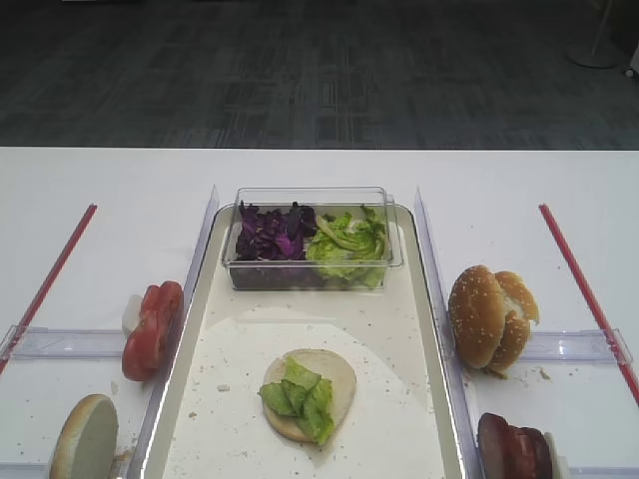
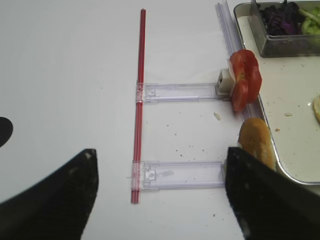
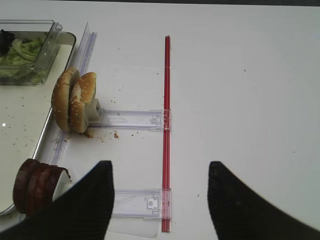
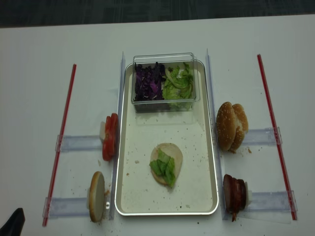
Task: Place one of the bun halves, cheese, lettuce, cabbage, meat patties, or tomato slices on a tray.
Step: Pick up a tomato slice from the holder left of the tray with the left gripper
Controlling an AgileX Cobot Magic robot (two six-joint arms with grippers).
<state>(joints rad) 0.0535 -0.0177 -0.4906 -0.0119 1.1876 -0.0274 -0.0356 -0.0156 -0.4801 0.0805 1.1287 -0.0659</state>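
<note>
The silver-rimmed tray (image 4: 197, 147) lies mid-table. A pale bun half (image 4: 166, 163) rests on its floor with lettuce (image 1: 300, 394) on top. Left of the tray stand tomato slices (image 2: 245, 78) and a bun half (image 2: 256, 142) on edge. On the right stand sesame bun halves (image 3: 75, 100) and meat patties (image 3: 35, 185). A clear box at the tray's far end holds cabbage (image 1: 272, 232) and more lettuce (image 1: 347, 242). No cheese shows. My left gripper (image 2: 161, 165) hangs open over bare table, left of the bun half. My right gripper (image 3: 160, 167) is open too, right of the patties, holding nothing.
Red strips (image 4: 61, 142) (image 4: 275, 132) run along both sides of the table, joined to clear plastic holders (image 2: 182, 91) (image 3: 132, 119) that prop the food. Clear rails (image 1: 200, 239) flank the tray. Crumbs speckle the tray floor. A dark floor lies beyond the far table edge.
</note>
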